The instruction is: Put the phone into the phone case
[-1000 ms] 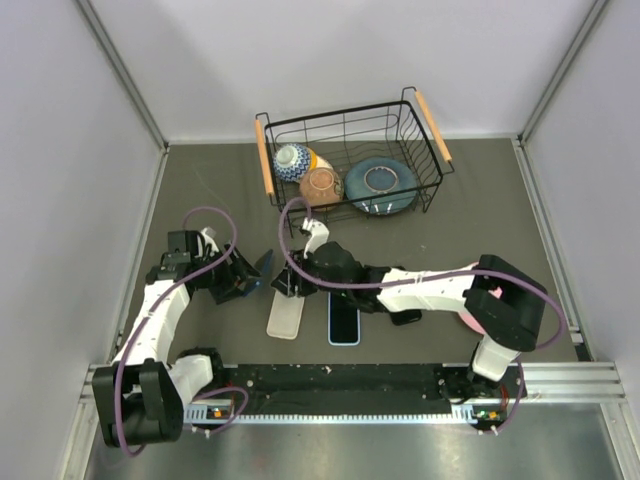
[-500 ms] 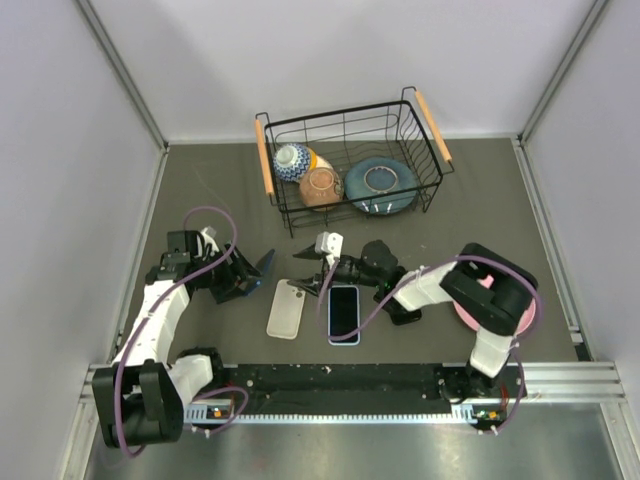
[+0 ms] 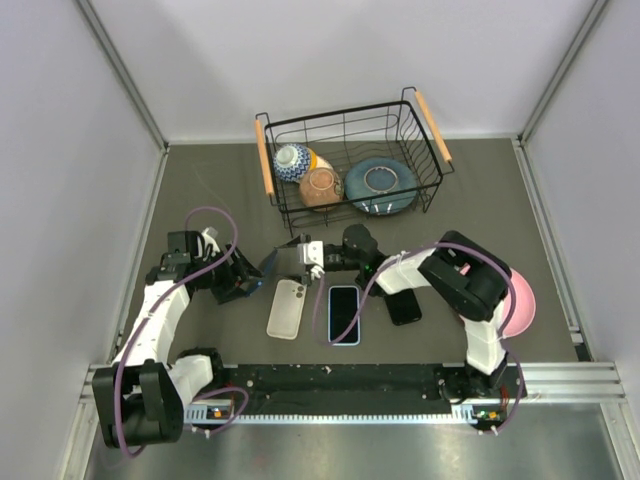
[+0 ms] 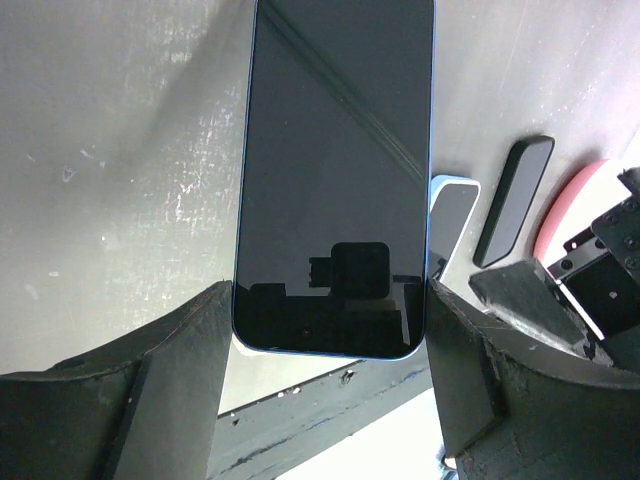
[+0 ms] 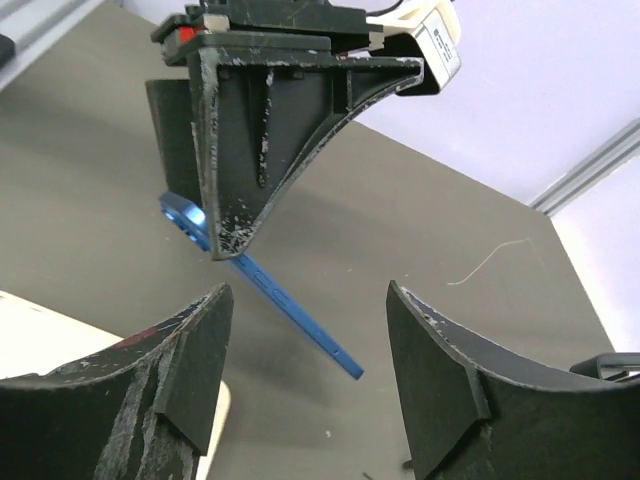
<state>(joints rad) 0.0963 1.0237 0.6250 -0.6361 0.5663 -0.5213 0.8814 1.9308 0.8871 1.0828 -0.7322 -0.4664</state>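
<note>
We read this as the handover step. The phone is off the desk, and the left pincer grasps it by its two long edges, one finger on each. Its dark screen faces that wrist camera. From the right wrist view it shows as a blue edge, tilted in the air below the left fingers.

The right pincer is released, its fingers spread with nothing between them. It faces the left one from just beside the phone's free end.

What we take for the case lies pale and flat on the desk, near the front and just below the two pincers. A second phone with a light rim lies beside it. We cannot tell whether the case's open side faces up.

Nothing is seated yet. In our judgement, the next move calls for closing the right pincer on the phone's free end and then opening the left. The right pincer is well placed to grasp that end of the phone before the left lets go. A skewed approach could push the light case aside.
</note>
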